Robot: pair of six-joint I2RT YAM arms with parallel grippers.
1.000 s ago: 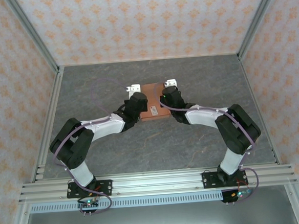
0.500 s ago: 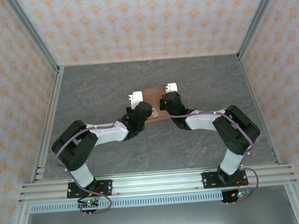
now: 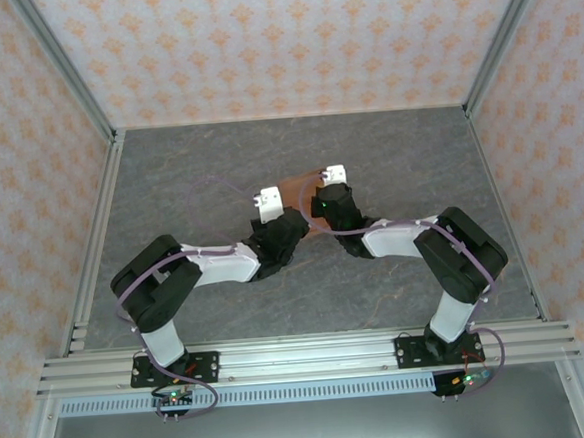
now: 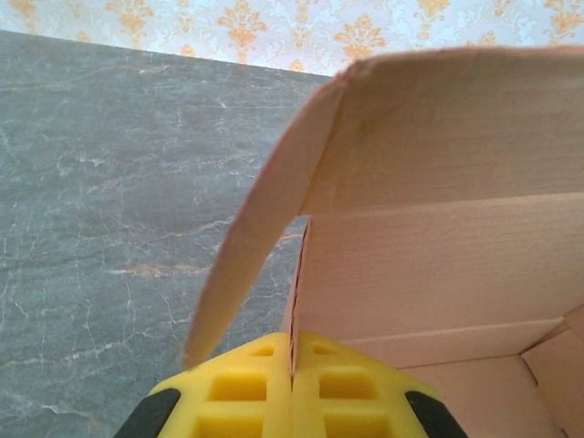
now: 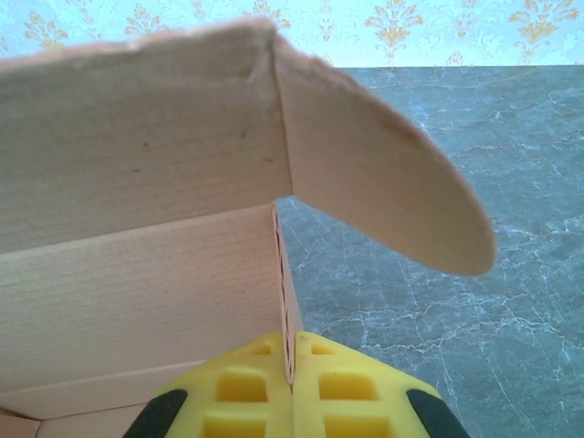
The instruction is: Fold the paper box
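Paper box [image 4: 438, 265], salmon-orange ribbed card, stands half-formed, its rounded side flaps splayed.

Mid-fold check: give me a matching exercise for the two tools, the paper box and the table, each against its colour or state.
Things:
1. left tool
2. right tool
3. paper box
4. table

Colours or states:
A. grey, marbled
B. shut on the box's right side wall
C. salmon-orange, top flap raised
D. shut on the box's left side wall

Pairs: 1-D, 2-B, 3-C, 4-A
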